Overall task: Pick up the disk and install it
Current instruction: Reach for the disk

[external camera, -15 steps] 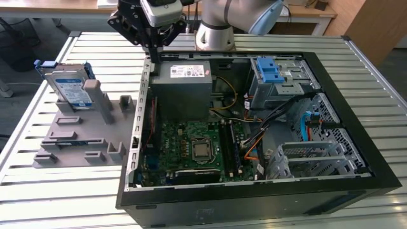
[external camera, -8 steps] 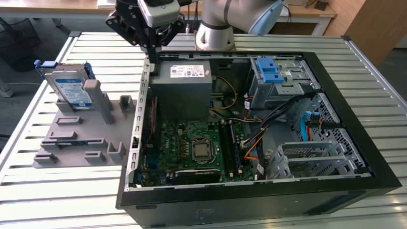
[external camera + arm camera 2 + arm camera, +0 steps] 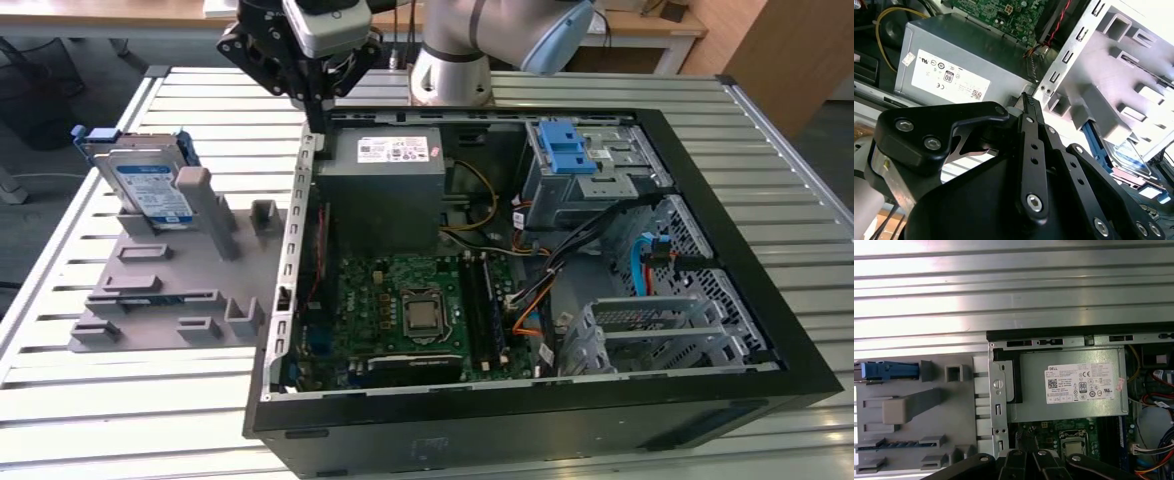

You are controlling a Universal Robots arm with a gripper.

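Hangs empty over the far end of the open computer case's wall on the exterior view's left, just beside the grey power supply: gripper, fingertips pressed together with nothing between them. Stands upright on edge, well apart from the gripper, at the far end of the grey holder on the slatted table, to the exterior view's left of the case: disk, blue frame edge uppermost.

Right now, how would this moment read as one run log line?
gripper: shut, empty | position: above case wall by power supply | disk: upright in grey holder, untouched | installed: no
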